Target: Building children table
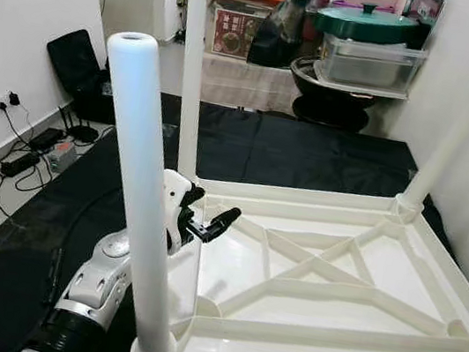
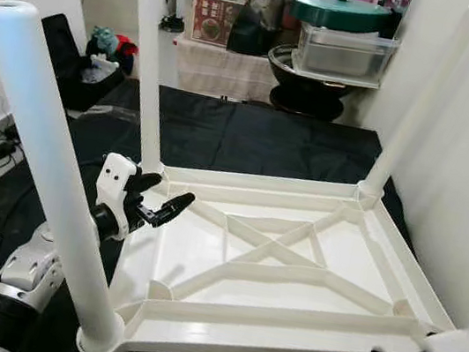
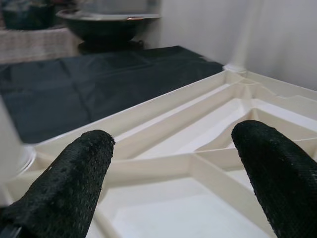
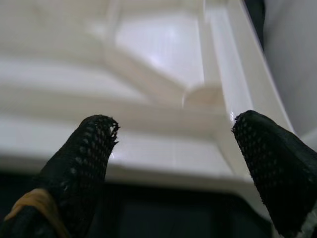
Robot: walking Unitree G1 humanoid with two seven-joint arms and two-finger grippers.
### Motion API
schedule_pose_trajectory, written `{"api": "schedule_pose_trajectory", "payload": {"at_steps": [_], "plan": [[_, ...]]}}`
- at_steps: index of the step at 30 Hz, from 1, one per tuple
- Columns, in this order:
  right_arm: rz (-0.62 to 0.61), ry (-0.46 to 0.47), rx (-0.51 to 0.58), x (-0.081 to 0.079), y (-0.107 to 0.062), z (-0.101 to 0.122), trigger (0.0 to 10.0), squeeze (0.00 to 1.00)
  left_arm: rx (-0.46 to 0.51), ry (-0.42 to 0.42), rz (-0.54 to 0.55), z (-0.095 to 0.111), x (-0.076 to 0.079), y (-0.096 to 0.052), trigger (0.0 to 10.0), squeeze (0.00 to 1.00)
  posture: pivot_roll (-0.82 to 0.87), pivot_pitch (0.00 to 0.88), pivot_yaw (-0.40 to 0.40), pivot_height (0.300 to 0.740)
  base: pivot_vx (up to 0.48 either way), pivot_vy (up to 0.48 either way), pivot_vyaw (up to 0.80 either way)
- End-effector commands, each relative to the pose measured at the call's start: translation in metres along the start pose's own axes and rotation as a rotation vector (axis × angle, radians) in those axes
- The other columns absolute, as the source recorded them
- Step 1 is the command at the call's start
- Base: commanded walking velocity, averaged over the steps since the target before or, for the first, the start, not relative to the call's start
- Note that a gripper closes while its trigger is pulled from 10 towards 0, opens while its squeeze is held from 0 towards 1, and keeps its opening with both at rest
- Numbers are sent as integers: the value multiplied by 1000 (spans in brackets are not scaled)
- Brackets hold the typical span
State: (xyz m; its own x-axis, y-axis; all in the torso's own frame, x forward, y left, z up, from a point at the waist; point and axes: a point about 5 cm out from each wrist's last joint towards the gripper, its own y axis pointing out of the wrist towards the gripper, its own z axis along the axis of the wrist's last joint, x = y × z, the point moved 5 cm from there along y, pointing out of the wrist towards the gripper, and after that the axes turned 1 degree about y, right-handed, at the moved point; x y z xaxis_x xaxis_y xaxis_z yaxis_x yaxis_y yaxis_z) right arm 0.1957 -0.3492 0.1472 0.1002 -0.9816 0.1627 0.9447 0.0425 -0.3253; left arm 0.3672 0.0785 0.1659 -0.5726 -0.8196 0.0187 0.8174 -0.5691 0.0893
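Lying upside down, the tabletop exposes its sockets for legs; left gripper and right gripper gape empty.

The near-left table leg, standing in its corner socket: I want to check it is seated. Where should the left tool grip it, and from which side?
Grip the near-left leg low on its round shaft, just above the socket, coming from the tabletop side where the left tool hovers open. The shaft is smooth, upright and probably slim enough for the fingers to span, though it tilts slightly.

No text, label or number is legible anywhere.
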Motion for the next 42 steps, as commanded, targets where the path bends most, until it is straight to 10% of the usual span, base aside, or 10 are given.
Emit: {"api": "schedule_pose_trajectory", "payload": {"at_steps": [1,6,17,22,36,42], "plan": [[41,51,44,-4,-3,8,10000,0,1,16,-4,2,-1,1,10000,0,-69,0,-11,740,0,0,0],[218,-30,-154,-30,-19,-38,10000,0,3,18,-5,2,-1,1,10000,0,-64,0,-13,740,0,0,0],[221,-89,-324,-18,-31,-73,10000,0,2,22,-7,1,-2,1,10000,0,-63,0,-9,740,0,0,0],[-79,-116,-375,28,-15,-86,10000,0,4,18,-15,1,1,2,10000,0,-63,0,-9,740,0,0,0],[-152,-15,-400,10,31,-106,10000,0,17,11,-31,4,8,5,10000,0,-47,0,-22,740,0,0,0],[-275,68,-393,4,68,-111,10000,0,27,-6,-123,5,35,11,10000,0,-43,0,-17,740,0,0,0]]}}
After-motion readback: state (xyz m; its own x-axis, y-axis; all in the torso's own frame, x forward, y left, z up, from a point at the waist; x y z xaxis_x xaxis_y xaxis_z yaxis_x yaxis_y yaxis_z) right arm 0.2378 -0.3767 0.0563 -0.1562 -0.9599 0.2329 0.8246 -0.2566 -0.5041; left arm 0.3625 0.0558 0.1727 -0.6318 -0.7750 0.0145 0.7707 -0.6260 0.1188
